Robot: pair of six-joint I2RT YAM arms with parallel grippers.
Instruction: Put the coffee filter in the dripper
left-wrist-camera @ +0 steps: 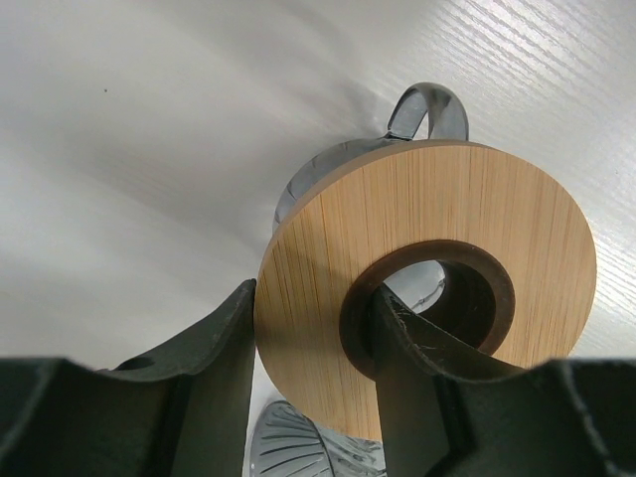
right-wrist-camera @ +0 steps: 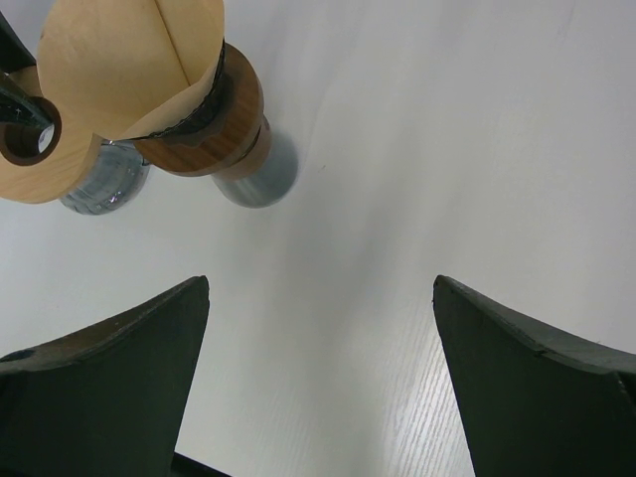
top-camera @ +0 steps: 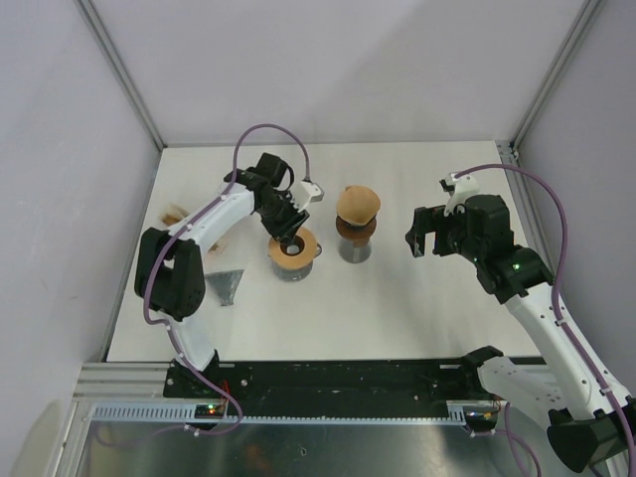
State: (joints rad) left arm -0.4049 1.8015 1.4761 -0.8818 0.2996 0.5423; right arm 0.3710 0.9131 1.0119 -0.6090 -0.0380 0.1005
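Firstly, at the left edge of the worktop [top-camera: 417, 318], a small brown stack [top-camera: 174, 212] was noted, too small to be identified. A grey folded piece [top-camera: 227, 286] lay nearer the arm bases.

Item, left end effector [left-wrist-camera: 313, 378]: partly closed and clamped on the wooden ring [left-wrist-camera: 447, 209] of the left dripper [top-camera: 293, 270], with one finger set inside the ring's hole and the other against its outer rim. No paper was seen in that dripper.

Item, coffee filter [top-camera: 356, 202]: opened as a cone and stood point-down in the mouth of the centre dripper [top-camera: 356, 234], the paper rising well above the wooden collar. Whether it was pressed fully home could not be told.

Item, right end effector [right-wrist-camera: 320, 298]: spread wide with nothing held, poised to the right of the centre dripper and apart from it.

Step in hand, as judged: the left dripper was being moved by its wooden ring. Care advised:
- The paper should be touched only at its upper rim, and lightly, so that the cone is not crushed.
- Any push should be directed straight down the dripper's axis.
- The tall centre dripper should not be knocked sideways towards the left dripper just beside it.
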